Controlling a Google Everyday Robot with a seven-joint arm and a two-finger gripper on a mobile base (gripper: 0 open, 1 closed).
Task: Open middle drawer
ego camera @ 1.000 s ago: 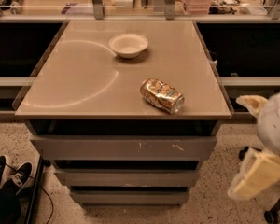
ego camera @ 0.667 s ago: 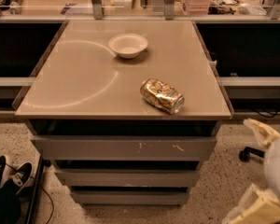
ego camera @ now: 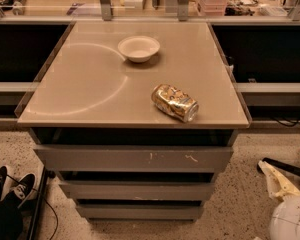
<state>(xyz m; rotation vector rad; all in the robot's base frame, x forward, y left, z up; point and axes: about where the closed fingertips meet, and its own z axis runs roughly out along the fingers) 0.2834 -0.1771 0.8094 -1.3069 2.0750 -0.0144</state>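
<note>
The cabinet has three grey drawer fronts under a beige top. The middle drawer is the plain, handle-less front below the taller scratched front and above the narrowest front. A dark gap shows above each front. My gripper is at the bottom right, with a pale cream part above a white rounded arm shell. It is to the right of the drawers, about level with the cabinet top, and touches nothing.
A white bowl and a crushed gold can lie on the beige top. Shoes and a cable are on the floor at the left. A dark bar lies on the floor at the right.
My arm and gripper have dropped down at the right, from a little above the height of the cabinet top to about level with it. The drawers, bowl and can have not moved.
</note>
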